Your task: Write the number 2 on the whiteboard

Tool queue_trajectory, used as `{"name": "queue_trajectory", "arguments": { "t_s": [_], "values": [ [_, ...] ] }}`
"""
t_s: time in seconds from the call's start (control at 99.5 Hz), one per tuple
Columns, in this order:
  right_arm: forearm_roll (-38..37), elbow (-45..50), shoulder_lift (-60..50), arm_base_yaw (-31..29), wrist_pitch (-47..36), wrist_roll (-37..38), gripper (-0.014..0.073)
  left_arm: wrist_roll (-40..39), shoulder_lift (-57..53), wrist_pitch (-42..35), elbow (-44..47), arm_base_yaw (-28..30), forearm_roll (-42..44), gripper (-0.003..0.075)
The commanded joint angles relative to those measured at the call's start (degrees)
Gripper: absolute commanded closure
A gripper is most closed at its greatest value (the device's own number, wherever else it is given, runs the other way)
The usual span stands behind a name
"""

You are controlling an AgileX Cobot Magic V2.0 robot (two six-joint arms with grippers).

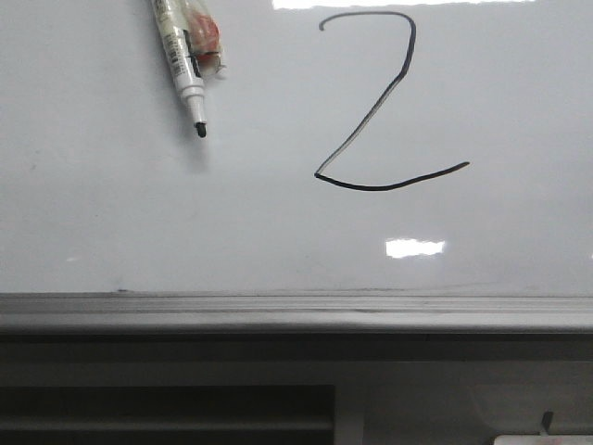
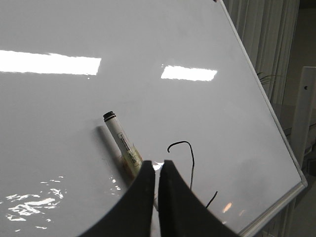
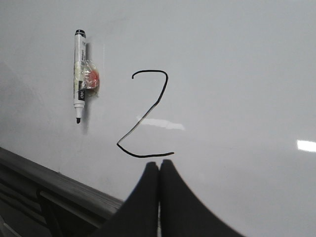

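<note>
The whiteboard [image 1: 139, 213] fills the front view, glossy with light reflections. The number 2 [image 1: 371, 116] is drawn on it in thin black line, with top hook, diagonal and sagging base. A white marker [image 1: 181, 56] with a black tip and a red lump taped to it sticks to the board left of the 2, tip down. My left gripper [image 2: 158, 164] is shut and empty, off the board, with the marker [image 2: 121, 138] and part of the 2 [image 2: 191, 158] beyond it. My right gripper [image 3: 159, 163] is shut and empty, just below the 2's [image 3: 140, 121] base stroke. The marker [image 3: 78, 74] hangs alone.
A grey ledge [image 1: 296, 313] runs along the board's lower edge, with a dark slatted panel [image 1: 167, 408] under it. In the left wrist view the board's framed edge [image 2: 276, 128] ends beside pale vertical curtains [image 2: 266, 39] and a white post [image 2: 303, 113].
</note>
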Motion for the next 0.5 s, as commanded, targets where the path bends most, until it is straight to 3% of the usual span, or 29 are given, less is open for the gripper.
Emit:
{"name": "queue_trajectory", "arguments": {
  "t_s": [0.0,0.231,0.302,0.402,0.493],
  "values": [
    [1.64,-1.52,-0.26,-0.34,-2.77,-0.53,0.0662,0.01,0.53,-2.73,-1.5,-0.03,0.25,0.074],
    [1.64,-1.52,-0.26,-0.34,-2.77,-0.53,0.0662,0.01,0.53,-2.73,-1.41,-0.03,0.7,0.074],
    [1.64,-1.52,-0.26,-0.34,-2.77,-0.53,0.0662,0.01,0.53,-2.07,-1.29,0.94,5.12,0.074],
    [1.64,-1.52,-0.26,-0.34,-2.77,-0.53,0.0662,-2.22,0.78,-1.06,-1.07,6.37,12.77,0.074],
    [1.64,-1.52,-0.26,-0.34,-2.77,-0.53,0.0662,-12.1,1.15,-0.81,-0.11,15.48,20.28,0.074]
  ]
}}
